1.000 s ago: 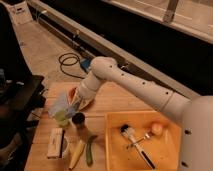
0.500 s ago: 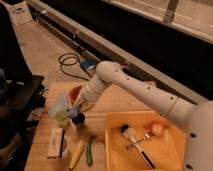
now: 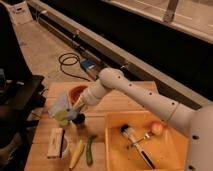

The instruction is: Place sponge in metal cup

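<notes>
My gripper (image 3: 77,109) reaches down from the white arm (image 3: 130,92) at the left middle of the wooden table (image 3: 115,107). It is shut on the blue-teal sponge (image 3: 73,115), which sits at its tip. The small metal cup (image 3: 81,121) stands directly under and slightly right of the sponge; only a dark part of it shows. The sponge is at the cup's mouth, and I cannot tell whether it touches the cup.
A translucent green cup (image 3: 61,114) stands just left of the gripper. An orange bowl (image 3: 76,91) is behind it. A yellow tray (image 3: 165,155) at right holds a white-and-black brush (image 3: 134,140) and a round fruit (image 3: 157,128). A white block (image 3: 55,143), banana (image 3: 76,153) and green vegetable (image 3: 90,149) lie in front.
The gripper with the sponge has barely moved; it was already in front of the orange bowl and over the metal cup.
</notes>
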